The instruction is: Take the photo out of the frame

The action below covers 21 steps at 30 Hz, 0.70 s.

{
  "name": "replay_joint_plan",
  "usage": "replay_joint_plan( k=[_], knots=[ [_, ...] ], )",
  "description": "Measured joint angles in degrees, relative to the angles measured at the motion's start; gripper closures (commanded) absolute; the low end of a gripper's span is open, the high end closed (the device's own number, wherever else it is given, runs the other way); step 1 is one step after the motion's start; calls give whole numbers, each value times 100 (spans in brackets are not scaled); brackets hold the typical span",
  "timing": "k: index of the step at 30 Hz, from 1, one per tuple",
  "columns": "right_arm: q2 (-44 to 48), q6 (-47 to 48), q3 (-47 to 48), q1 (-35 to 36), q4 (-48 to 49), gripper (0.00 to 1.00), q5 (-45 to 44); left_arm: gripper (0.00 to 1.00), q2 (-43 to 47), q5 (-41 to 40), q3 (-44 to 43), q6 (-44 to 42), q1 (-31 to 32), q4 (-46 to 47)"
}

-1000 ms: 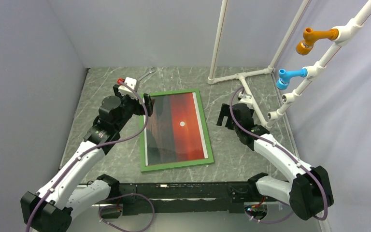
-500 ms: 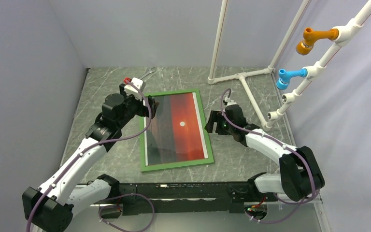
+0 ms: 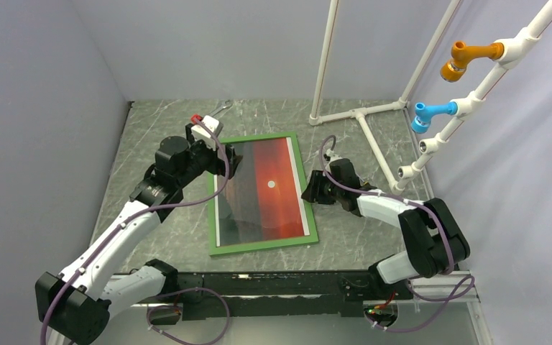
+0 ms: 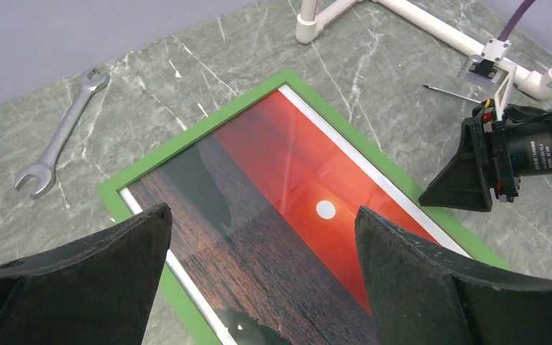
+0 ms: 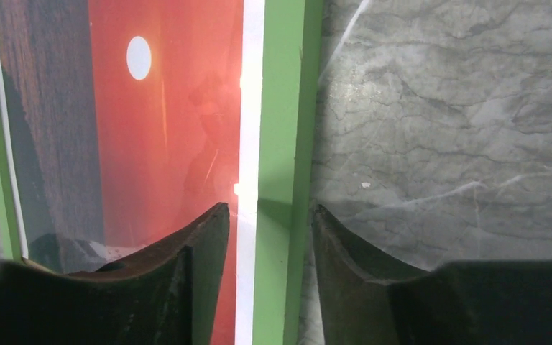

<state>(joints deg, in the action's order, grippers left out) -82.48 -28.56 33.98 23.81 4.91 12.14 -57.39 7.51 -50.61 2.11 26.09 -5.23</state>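
Since the photo (image 3: 262, 194) is not yet out of the frame (image 3: 262, 246), the job stands at its opening step, by my judgement. The tabletop (image 3: 151, 136) carries the frame flat at its middle, green face up. The frame's long axis runs from the near edge toward the far edge, skewed slightly to the left at the far end. The photo lies inside the rails behind a reflective face, with its sun dot in the far half. The right gripper (image 5: 267, 212) is low at the right long rail, about halfway along. Its jaws stand at a middling gap astride that rail, one finger over the white border of the photo and the other over bare tabletop outside. The rail shows between them with a sliver of clearance on each side, so nothing is gripped. The left gripper (image 4: 260, 223) hovers above the far-left corner of the frame with its jaws spread wide and nothing in them. The right arm is therefore the nearer to a hold, and the rail it straddles runs parallel to the long axis. Any pinch there would take the rail across its width, and lifting that one side would tip the frame about the opposite long rail. A pipe rack (image 3: 363, 115) stands at the far-right corner. A wrench (image 4: 61, 129) lies near the far edge, well apart from both grippers.
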Motion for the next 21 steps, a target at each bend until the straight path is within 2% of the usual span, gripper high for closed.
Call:
replay_joint_plan(
  k=[7, 12, 18, 21],
  knots=[
    [-352, -13, 0, 0, 260, 58, 210, 1, -155, 173, -2, -92, 103, -22],
    [-387, -2, -94, 0, 433, 70, 201, 1, -254, 184, -4, -348, 444, -28],
    [-367, -7, -203, -20, 612, 94, 236, 1, -422, 160, -7, -643, 1032, -81],
    [-367, 0, -205, -20, 610, 100, 243, 2, -610, 125, -13, -726, 1399, -151]
  ],
)
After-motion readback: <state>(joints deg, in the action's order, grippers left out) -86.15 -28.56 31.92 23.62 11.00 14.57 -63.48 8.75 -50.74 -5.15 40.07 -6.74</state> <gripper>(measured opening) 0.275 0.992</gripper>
